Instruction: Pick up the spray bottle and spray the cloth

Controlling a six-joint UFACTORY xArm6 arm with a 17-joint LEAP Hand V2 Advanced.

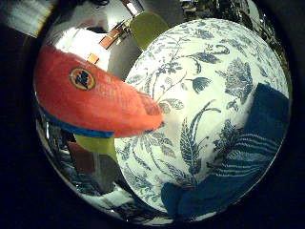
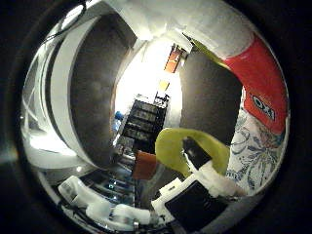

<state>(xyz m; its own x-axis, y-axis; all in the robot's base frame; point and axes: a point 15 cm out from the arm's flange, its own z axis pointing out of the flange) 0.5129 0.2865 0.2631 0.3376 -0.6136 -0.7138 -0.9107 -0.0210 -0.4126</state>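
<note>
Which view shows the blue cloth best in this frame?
The little finger side palm view: the blue cloth lies in plain sight on the floral tablecloth, beside the orange spray bottle close to the palm. The thumb side palm view shows none of the cloth, only bottle, tablecloth and robot hand parts.

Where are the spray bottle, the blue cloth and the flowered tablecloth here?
spray bottle [image 1: 95, 100]: little finger side palm view, its orange body.
blue cloth [image 1: 248, 157]: same view, its striped middle.
flowered tablecloth [image 1: 190, 71]: same view, a bare printed patch.

Orange plastic spray bottle [image 1: 95, 98] close against palm, blocking frame left; white blue-floral tablecloth [image 1: 200, 95] open at centre; blue striped cloth [image 1: 248, 157] occupies lower right.
</note>
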